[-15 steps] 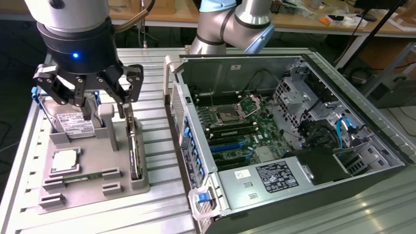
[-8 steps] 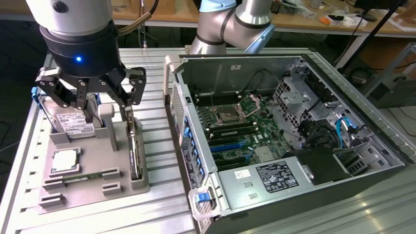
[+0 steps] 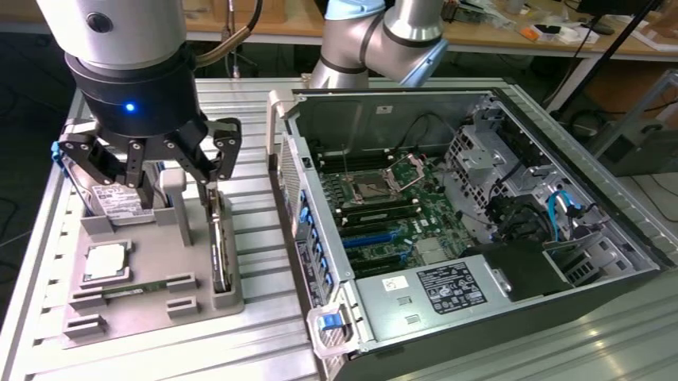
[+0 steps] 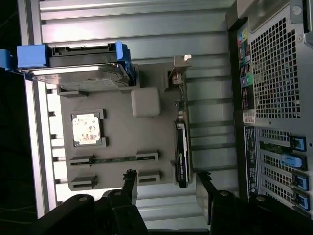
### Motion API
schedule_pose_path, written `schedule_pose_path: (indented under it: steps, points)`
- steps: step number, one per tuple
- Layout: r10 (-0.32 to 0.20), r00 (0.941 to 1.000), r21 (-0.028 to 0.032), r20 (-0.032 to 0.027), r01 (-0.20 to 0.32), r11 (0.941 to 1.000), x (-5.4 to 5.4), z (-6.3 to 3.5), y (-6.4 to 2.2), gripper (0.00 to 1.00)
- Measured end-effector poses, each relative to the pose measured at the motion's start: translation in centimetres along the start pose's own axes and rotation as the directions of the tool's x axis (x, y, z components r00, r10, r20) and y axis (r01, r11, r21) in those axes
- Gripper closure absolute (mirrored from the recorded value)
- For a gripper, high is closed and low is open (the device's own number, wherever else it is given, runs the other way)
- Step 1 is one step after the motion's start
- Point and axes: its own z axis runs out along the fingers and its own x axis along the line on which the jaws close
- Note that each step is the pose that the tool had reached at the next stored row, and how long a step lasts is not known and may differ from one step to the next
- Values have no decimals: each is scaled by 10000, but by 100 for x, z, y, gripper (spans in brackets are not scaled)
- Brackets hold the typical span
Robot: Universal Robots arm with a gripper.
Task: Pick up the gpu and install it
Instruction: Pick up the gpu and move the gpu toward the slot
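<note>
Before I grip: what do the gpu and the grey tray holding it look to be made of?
The gpu: dark matte circuit board, standing on edge; its bracket looks like bare metal, judging by the pale silver sheen. The grey tray: probably moulded or printed plastic, uniform matte grey, no shine.

A robotics lab or electronics workshop: the pincer (image 3: 159, 186) hangs over a slotted aluminium table (image 3: 265, 349), just beside an open computer case (image 3: 456, 198). Well beyond it stand wooden workbenches (image 3: 498, 44) strewn with small parts.
</note>
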Motion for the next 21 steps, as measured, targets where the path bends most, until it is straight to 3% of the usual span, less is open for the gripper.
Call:
schedule_pose_path:
  steps: [21]
  points:
    - [0,10000,0,1,0,10000,-59,24,-1,40]
